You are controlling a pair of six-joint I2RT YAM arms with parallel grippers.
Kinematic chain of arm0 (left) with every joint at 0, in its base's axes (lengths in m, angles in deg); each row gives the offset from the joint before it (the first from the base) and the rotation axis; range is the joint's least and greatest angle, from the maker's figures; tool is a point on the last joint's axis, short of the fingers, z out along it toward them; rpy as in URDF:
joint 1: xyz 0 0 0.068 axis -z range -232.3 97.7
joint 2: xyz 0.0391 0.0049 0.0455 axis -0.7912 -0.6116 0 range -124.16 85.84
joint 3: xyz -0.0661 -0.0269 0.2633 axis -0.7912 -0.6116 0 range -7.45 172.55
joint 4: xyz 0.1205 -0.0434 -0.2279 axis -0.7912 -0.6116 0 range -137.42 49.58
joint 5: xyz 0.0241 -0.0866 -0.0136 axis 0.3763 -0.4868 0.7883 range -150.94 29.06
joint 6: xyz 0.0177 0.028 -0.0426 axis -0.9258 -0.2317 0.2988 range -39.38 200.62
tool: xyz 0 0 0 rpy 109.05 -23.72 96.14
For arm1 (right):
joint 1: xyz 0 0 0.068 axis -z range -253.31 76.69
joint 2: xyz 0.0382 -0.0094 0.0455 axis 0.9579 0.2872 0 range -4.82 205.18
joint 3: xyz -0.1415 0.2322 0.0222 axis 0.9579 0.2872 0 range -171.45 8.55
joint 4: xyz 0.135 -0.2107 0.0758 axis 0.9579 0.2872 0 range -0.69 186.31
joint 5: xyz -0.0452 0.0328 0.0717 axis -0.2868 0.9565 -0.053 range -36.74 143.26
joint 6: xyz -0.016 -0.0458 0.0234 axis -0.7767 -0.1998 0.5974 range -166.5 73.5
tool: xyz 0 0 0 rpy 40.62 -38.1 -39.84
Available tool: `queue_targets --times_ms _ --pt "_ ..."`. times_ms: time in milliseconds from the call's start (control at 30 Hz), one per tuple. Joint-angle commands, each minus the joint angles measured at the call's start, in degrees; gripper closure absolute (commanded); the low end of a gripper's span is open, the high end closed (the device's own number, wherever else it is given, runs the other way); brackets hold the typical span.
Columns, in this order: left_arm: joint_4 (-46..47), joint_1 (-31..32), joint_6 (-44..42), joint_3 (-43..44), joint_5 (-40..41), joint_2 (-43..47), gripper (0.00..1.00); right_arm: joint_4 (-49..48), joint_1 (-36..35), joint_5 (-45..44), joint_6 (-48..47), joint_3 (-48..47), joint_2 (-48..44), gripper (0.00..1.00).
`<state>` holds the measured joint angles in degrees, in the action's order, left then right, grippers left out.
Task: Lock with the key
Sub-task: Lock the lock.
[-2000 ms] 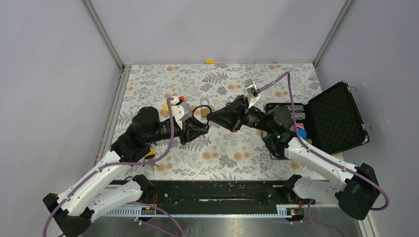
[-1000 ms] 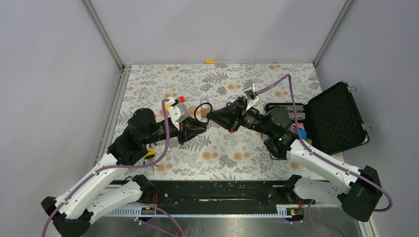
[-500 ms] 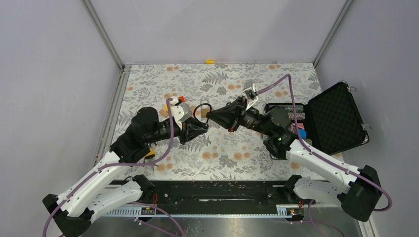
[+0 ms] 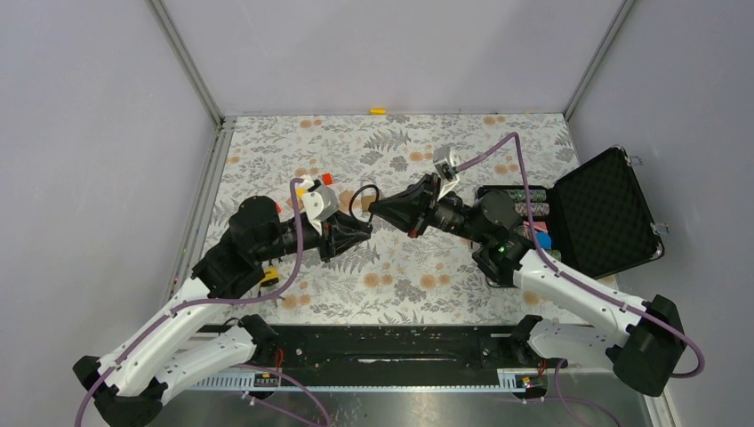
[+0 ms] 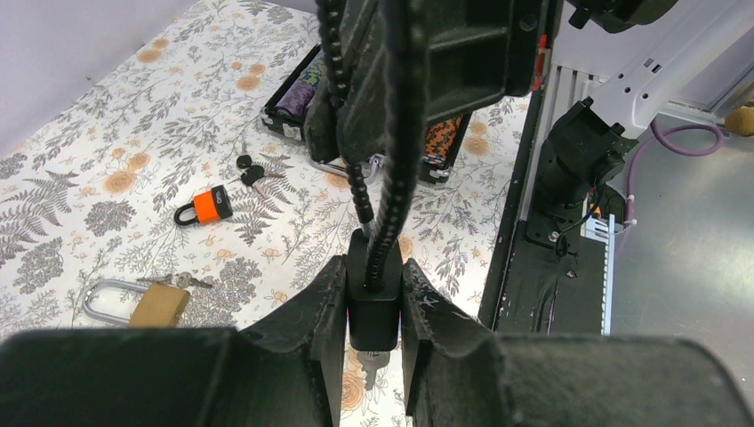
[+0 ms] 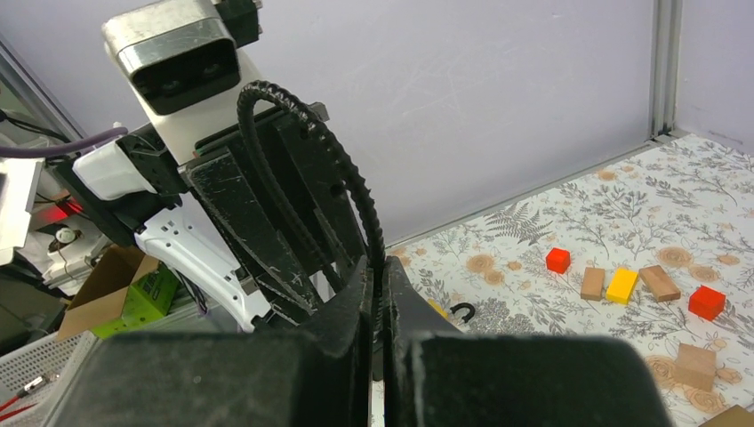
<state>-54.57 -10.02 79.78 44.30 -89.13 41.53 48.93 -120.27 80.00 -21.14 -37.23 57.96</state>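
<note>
A black cable lock hangs in the air between my two grippers. Its boxy lock body (image 5: 373,311) sits between the pads of my left gripper (image 5: 373,277), which is shut on it. A small grey key (image 5: 372,363) shows just under the body. The ribbed black cable (image 6: 307,133) loops up out of the body, and my right gripper (image 6: 378,274) is shut on it. From above, the left gripper (image 4: 359,229) and right gripper (image 4: 379,211) meet tip to tip over the mat's middle, the cable loop (image 4: 358,193) arching behind them.
An orange padlock (image 5: 210,205), a brass padlock (image 5: 151,302) and loose keys (image 5: 250,172) lie on the flowered mat. An open black case (image 4: 606,212) stands at the right. Coloured blocks (image 6: 622,285) lie near the left arm.
Both arms have rocked slightly in place, the right gripper edging a little to the left. Both grips are unchanged.
</note>
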Motion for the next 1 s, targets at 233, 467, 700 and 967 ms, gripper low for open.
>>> queue_targets --times_ms 233,467,700,967 --pt "7.66 0.04 4.20 3.26 6.16 -0.33 1.00 14.42 -4.19 6.81 -14.72 -3.70 -0.88 1.00" --pt "13.35 0.03 7.07 1.08 7.84 1.77 1.00 18.46 -4.70 5.42 -16.41 -3.57 1.32 1.00" --pt "14.89 0.06 10.97 -0.58 15.93 1.78 1.00 20.01 -4.76 -1.41 -11.17 -6.86 -0.28 0.95" --pt "13.12 -0.23 16.36 -1.86 19.73 1.40 1.00 29.98 -4.70 -8.07 -6.18 -16.32 -4.61 0.56"
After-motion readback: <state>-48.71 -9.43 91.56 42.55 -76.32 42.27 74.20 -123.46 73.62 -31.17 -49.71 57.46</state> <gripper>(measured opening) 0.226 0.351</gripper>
